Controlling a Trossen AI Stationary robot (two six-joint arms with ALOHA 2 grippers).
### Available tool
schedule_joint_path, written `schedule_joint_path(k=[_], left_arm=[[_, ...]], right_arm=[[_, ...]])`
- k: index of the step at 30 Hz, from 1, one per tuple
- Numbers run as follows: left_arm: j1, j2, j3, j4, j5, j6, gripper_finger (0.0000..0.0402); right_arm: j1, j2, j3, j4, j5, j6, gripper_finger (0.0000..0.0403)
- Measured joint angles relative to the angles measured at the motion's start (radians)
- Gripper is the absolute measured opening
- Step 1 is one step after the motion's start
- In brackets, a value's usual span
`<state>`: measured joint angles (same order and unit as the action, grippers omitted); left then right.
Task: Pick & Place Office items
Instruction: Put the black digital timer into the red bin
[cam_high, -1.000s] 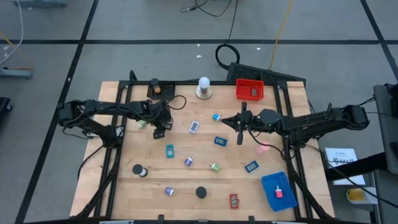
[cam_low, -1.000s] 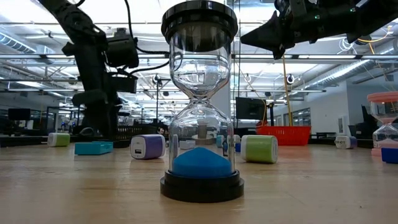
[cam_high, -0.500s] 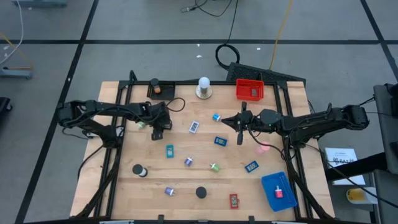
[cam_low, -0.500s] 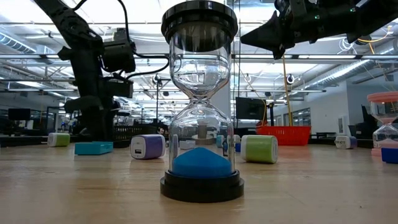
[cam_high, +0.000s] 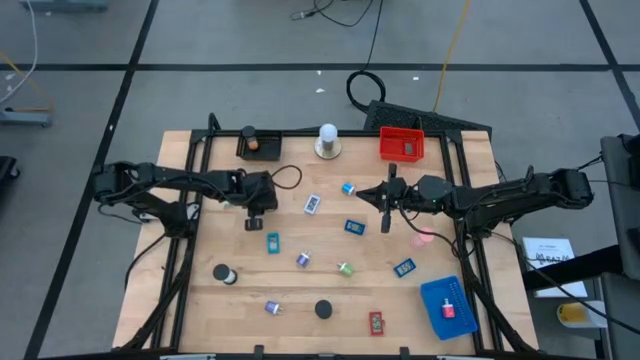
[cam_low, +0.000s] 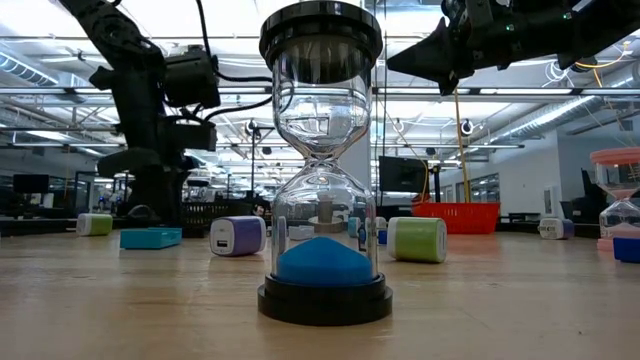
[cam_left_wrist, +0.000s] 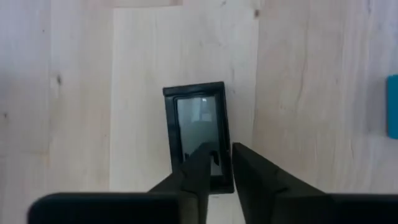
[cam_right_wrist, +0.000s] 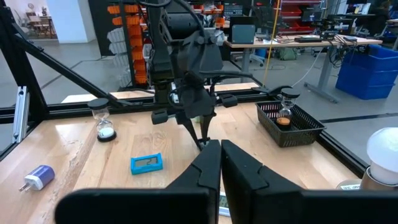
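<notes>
A flat black rectangle with a screen (cam_left_wrist: 198, 134) lies face up on the wooden table (cam_high: 230, 300), left of centre (cam_high: 252, 222). My left gripper (cam_left_wrist: 217, 155) points steeply down over its near end. The fingers stand a narrow slit apart, and the rectangle's right long edge (cam_left_wrist: 226, 168) shows in that slit. My right gripper (cam_high: 386, 205) hangs level and shut above the table's middle, holding nothing. More office items lie scattered around: blue rectangles (cam_high: 272, 242), a red one (cam_high: 376, 322), small cylinders (cam_high: 226, 273) and plug-in chargers. My left gripper comes at the black rectangle from above, slanting. One finger (cam_left_wrist: 200, 163) is over the screen and the other (cam_left_wrist: 244, 163) is just outside the right long edge. Whether either finger touches the rectangle I cannot tell. The rectangle lies flat on the table.
A black tray (cam_high: 257, 145), a white knob on a round base (cam_high: 327, 141) and a red tray (cam_high: 401, 145) stand along the far edge. A blue tray (cam_high: 448, 305) sits at the near right. An hourglass with blue sand (cam_low: 321, 160) stands right in front of the low camera.
My left gripper has swung a little toward the table's near edge, over the black rectangle. The rectangle lies where it was.
</notes>
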<state>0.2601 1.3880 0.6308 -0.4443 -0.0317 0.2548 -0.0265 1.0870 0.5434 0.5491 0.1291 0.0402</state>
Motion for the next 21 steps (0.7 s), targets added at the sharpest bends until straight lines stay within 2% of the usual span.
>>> schedule_joint_path(k=[4,7,10,14,18,21], left_arm=[[-0.005,0.000,0.000,-0.001,-0.039,-0.077,0.0053],[-0.003,0.000,0.003,-0.005,-0.040,-0.115,0.0067],[-0.004,0.000,0.032,-0.030,-0.024,-0.132,0.0103],[-0.002,0.000,0.068,-0.030,-0.021,-0.119,0.0171],[0.022,0.012,0.060,-0.027,-0.020,-0.054,0.0235],[0.048,0.044,0.040,-0.030,-0.020,-0.022,0.0267]], right_arm=[[0.000,0.000,0.000,0.000,0.000,0.000,0.0004],[0.000,0.000,0.000,0.000,0.000,0.000,0.0004],[0.000,0.000,0.000,0.000,0.000,0.000,0.0004],[0.000,0.000,0.000,0.000,0.000,0.000,0.0004],[0.000,0.000,0.000,0.000,0.000,0.000,0.0004],[0.000,0.000,0.000,0.000,0.000,0.000,0.0004]])
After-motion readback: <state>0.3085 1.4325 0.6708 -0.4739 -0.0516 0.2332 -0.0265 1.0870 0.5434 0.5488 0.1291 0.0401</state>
